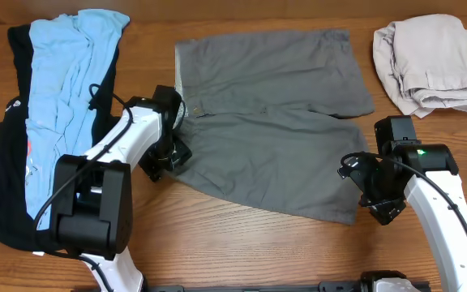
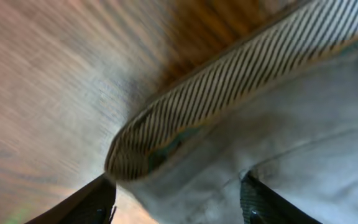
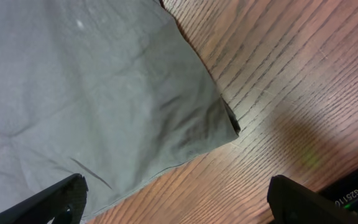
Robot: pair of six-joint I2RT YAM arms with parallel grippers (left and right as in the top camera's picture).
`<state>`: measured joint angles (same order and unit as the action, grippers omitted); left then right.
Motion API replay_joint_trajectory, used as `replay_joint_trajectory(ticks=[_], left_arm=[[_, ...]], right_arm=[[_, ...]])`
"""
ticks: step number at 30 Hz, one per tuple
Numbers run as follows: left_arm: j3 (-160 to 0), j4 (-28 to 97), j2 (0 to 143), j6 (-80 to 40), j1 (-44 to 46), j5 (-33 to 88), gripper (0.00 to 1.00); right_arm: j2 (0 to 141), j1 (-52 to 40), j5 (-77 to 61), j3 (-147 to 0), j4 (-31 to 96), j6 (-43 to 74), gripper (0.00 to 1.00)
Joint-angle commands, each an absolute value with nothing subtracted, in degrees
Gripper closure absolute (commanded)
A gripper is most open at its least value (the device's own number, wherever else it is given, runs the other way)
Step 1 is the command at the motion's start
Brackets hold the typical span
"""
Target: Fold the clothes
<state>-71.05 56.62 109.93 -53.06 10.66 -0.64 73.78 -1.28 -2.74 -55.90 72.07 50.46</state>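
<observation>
Grey shorts (image 1: 274, 122) lie flat; left gripper (image 1: 165, 156), wide, straddles their nine-o'clock waistband (image 2: 229, 93); right gripper (image 1: 383, 207), wide, hovers above the four-o'clock hem corner (image 3: 225, 121).

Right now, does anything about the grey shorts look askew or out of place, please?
Yes. On the grey shorts, the waistband is turned over at the left gripper, showing striped lining; one leg's hem corner looks slightly curled.

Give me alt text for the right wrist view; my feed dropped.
A hem corner of the grey shorts lies flat on the wooden table, filling the upper left. The right gripper hangs open above it, dark fingers at the bottom corners, holding nothing.
</observation>
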Motion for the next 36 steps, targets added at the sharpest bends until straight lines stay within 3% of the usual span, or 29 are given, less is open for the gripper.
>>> replay_joint_trajectory(ticks=[1,3,7,9,10,20,30,36], left_arm=[[-67.26,52.58,108.62,-54.22,10.04,-0.56,0.36],[-64.97,49.36,108.62,-54.19,10.04,-0.49,0.38],[-61.91,44.36,108.62,-54.24,10.04,-0.36,0.63],[-61.69,43.16,108.62,-54.24,10.04,-0.38,0.92],[-61.69,42.63,108.62,-54.24,10.04,-0.38,0.95],[-61.69,39.83,108.62,-54.24,10.04,-0.38,0.96],[-61.69,38.87,108.62,-54.24,10.04,-0.38,0.96],[-61.69,38.92,108.62,-54.24,10.04,-0.38,0.96]], right_arm=[[73.41,-1.5,-2.66,-55.75,72.05,51.09,0.07],[73.41,-1.5,-2.66,-55.75,72.16,51.09,0.1],[73.41,-1.5,-2.98,-55.68,72.77,51.31,0.14],[73.41,-1.5,-3.62,-55.48,72.9,52.25,0.16],[73.41,-1.5,-3.6,-55.37,73.17,53.36,0.17],[73.41,-1.54,-6.0,-42.98,67.88,75.22,0.24],[73.41,-1.54,-5.74,-32.93,50.15,76.77,0.31],[73.41,-1.56,-4.14,-32.1,49.89,76.75,0.35]])
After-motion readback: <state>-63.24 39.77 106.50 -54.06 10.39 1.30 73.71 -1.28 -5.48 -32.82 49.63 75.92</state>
